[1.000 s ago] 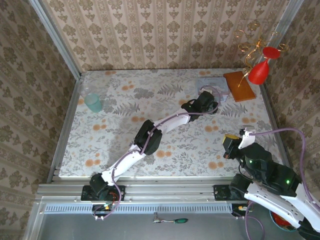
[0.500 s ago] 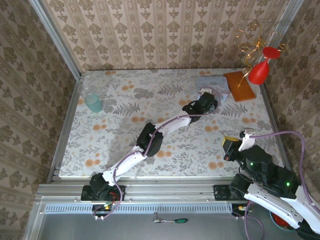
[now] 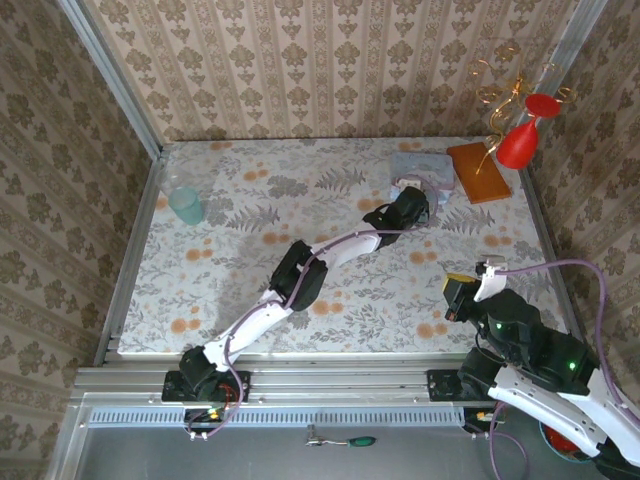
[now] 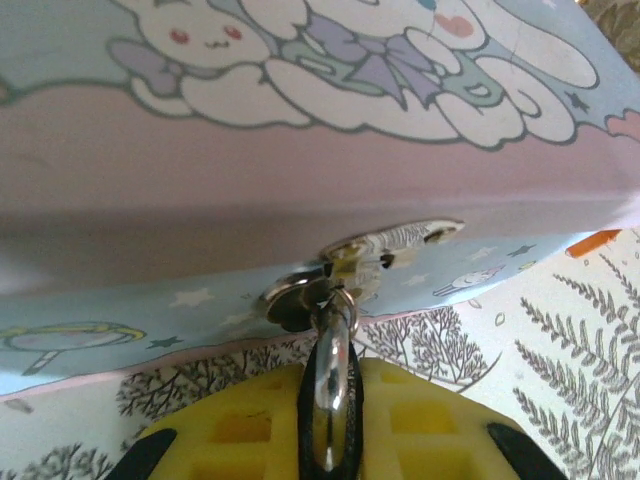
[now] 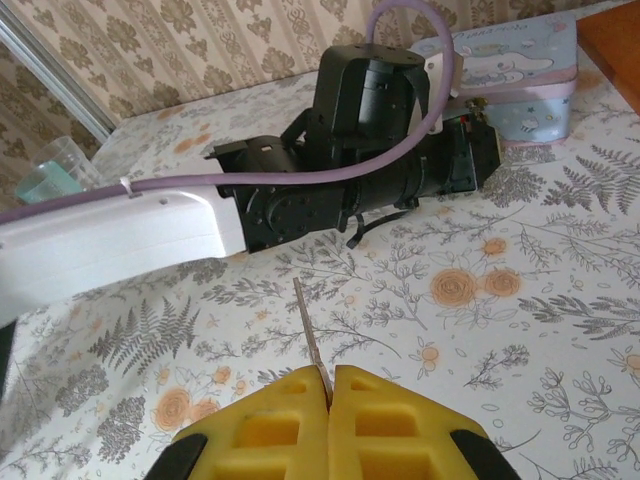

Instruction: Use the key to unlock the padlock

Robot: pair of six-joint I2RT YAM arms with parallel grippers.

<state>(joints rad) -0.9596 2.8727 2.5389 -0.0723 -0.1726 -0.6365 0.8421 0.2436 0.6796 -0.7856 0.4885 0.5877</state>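
Note:
The tiny padlock (image 4: 332, 365), dark-sided with a shiny face, hangs by its shackle from the metal clasp (image 4: 392, 240) on the front of the pale blue cartoon tin (image 4: 300, 150). My left gripper (image 4: 332, 405) is shut on the padlock's body, right against the tin (image 3: 432, 166) at the back right of the table. My right gripper (image 5: 330, 385) is shut on the key (image 5: 307, 325), whose thin blade sticks out towards the left arm (image 5: 370, 150). In the top view the right gripper (image 3: 457, 292) hovers near the table's front right, well apart from the tin.
An orange-brown flat block (image 3: 478, 171) lies beside the tin, with a red goblet-shaped ornament (image 3: 520, 140) behind it. A teal cup (image 3: 186, 205) stands at the far left. The left arm stretches diagonally across the table's middle. A screwdriver (image 3: 345, 440) lies on the front rail.
The left gripper has crept a little closer to the tin, and has just closed on the padlock. The right gripper with the key has barely shifted.

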